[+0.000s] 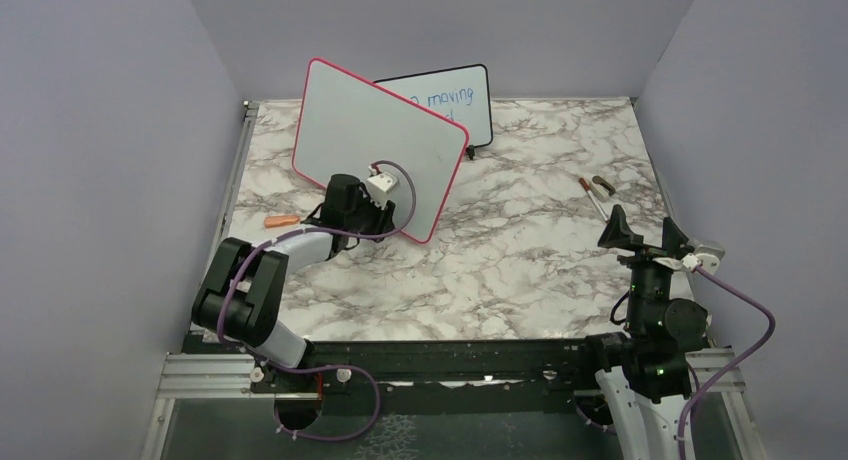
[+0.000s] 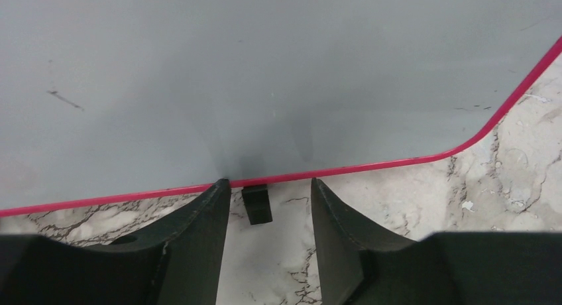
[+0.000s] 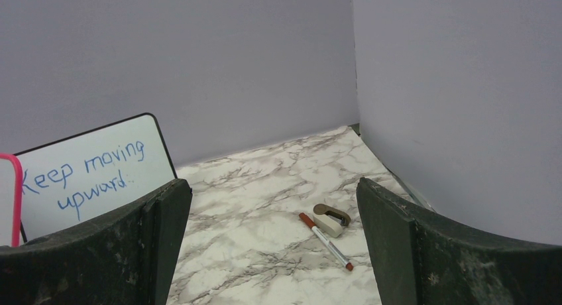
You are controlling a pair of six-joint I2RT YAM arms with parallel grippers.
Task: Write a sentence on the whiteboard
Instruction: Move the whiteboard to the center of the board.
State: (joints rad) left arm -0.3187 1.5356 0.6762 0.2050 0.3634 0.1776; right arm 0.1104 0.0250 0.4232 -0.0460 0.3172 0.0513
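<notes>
Since the whiteboard (image 1: 375, 140) carries no words that I can see, the task looks barely begun, and the step in hand seems to be a hold on the board itself. It stands tilted up toward the rear left corner of the worktop (image 1: 520, 280), with its lower pink-red edge down on the marble and a smaller black-framed board (image 3: 93, 176) just behind it.

The left arm (image 1: 250, 290) reaches to that lower edge. In the wrist view the left jaws stand part-way apart, their tips right at the frame, gripping nothing. One small black foot (image 2: 256, 202) of the board sits in the gap, clear of both sides. The frame's long line runs straight across the gap, from one jaw to the other, so the board's thickness cannot be pinched from this angle. Only the foot, directly ahead and roughly centred, is there to be taken.

The right arm (image 1: 655, 310) waits near the right edge of the worktop, well apart from the board, with the right jaws spread wide and empty. A marker (image 3: 326, 242) lies ahead of them beside an eraser (image 3: 331, 220), its long axis slanting across their line of reach. By my reckoning that arm is much the nearer to it. A small orange piece (image 1: 282, 221) lies near the left edge.
</notes>
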